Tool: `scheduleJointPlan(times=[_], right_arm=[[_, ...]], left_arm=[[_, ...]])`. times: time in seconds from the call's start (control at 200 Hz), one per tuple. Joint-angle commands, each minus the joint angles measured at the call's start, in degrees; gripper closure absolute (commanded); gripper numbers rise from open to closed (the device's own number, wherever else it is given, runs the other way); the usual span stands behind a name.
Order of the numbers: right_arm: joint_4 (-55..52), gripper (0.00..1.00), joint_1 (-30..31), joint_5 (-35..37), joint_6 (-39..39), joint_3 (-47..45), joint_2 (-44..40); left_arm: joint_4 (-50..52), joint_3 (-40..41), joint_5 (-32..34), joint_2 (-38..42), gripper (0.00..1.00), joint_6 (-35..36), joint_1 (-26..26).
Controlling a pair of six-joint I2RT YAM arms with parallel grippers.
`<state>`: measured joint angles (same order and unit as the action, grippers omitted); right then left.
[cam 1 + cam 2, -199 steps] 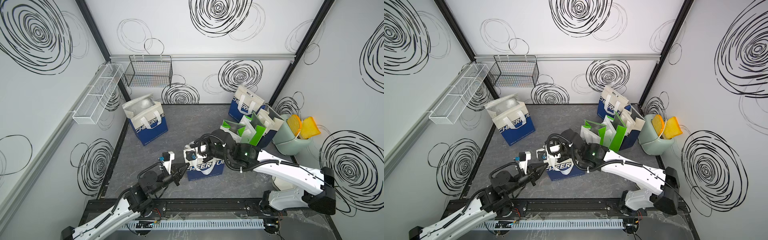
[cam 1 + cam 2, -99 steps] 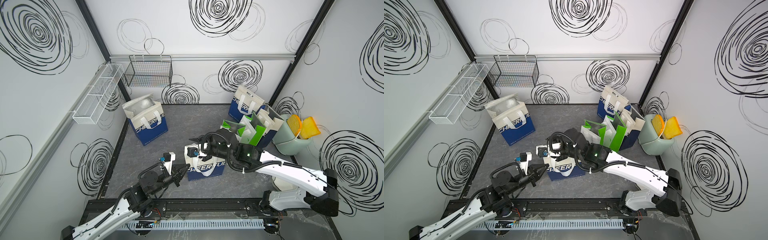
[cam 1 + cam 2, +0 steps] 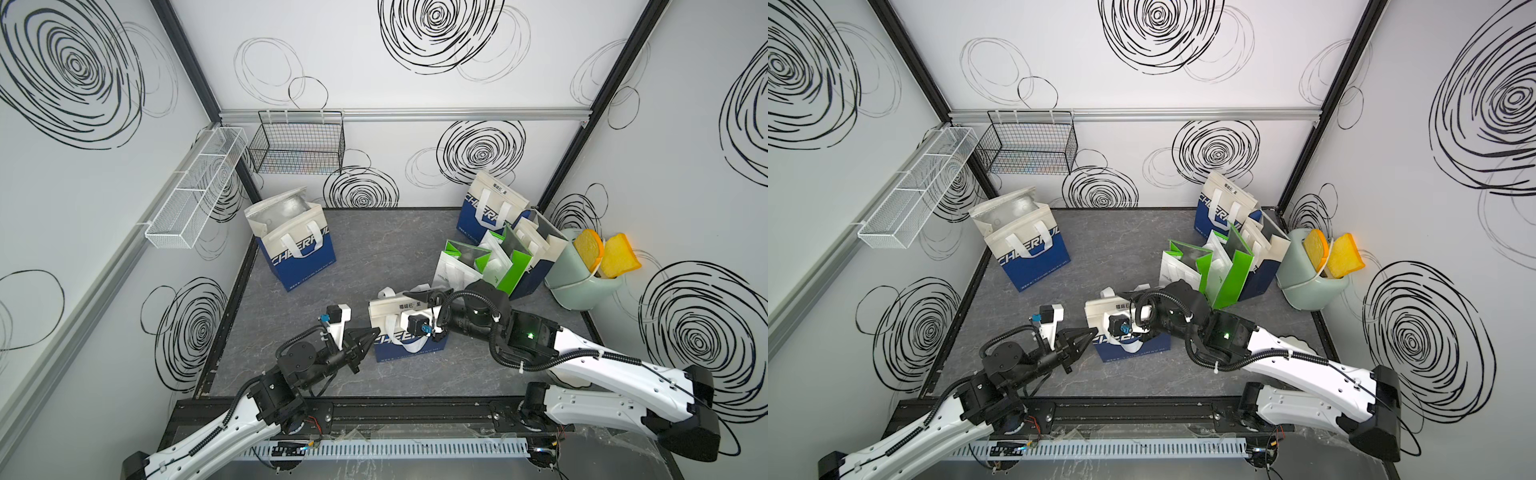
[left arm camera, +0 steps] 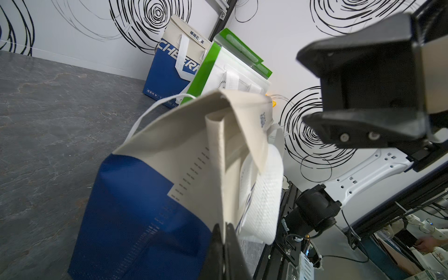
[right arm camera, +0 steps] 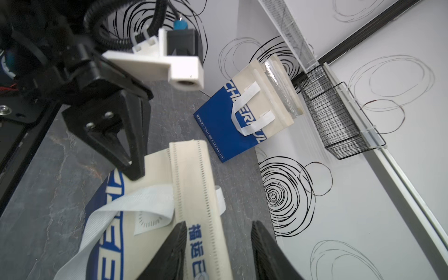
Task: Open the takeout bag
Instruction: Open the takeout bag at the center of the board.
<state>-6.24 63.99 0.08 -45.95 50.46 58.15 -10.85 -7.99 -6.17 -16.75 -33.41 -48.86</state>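
The blue-and-cream fabric takeout bag (image 3: pixel 395 311) stands between both hands. The left hand (image 3: pixel 374 331) is pinched shut on its side corner, apparently anchoring it. The right hand (image 5: pixel 218 224), half-open and empty, straddles the folded top flap (image 5: pixel 194 194), probably to lift it.

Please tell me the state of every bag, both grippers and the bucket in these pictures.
Middle bag: closed, top flap folded over.
Back left bag: open, silver lining visible.
Back right blue bag: closed.
Front green bag: open.
Left gripper: jaws shut on the middle bag's side edge.
Right gripper: jaws open, astride the top flap.
Bucket: two yellow sponges stick out.
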Motion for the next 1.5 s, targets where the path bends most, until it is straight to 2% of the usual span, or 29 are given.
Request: scheduleJointPlan(times=[0.0, 0.36, 0.865, 1.005, 1.416, 1.496], right_arm=[[5.66, 0.51, 1.95, 3.06, -3.54, -3.53, -1.48], [12.06, 0.49, 3.95, 12.55, -9.26, -4.67, 2.13], [11.06, 0.50, 5.51, 14.13, -14.58, -4.86, 3.70], [13.44, 0.51, 5.88, 17.15, -15.58, -5.29, 4.98], [17.05, 0.74, 6.62, 19.14, -16.97, -5.81, 5.26], [16.92, 0.82, 6.68, 19.12, -16.72, -5.74, 5.15]], left_arm=[[1.43, -0.76, -0.61, 0.14, 1.00, 0.27, -0.36], [1.78, -0.73, -0.16, 0.21, 1.00, 0.27, -0.36], [1.45, -0.67, -0.26, -0.02, 1.00, 0.27, -0.36], [1.43, -0.67, -0.32, -0.11, 1.00, 0.27, -0.40], [1.51, -0.65, -0.32, 0.01, 1.00, 0.18, -0.47], [1.46, -0.64, -0.31, 0.05, 1.00, 0.19, -0.45]])
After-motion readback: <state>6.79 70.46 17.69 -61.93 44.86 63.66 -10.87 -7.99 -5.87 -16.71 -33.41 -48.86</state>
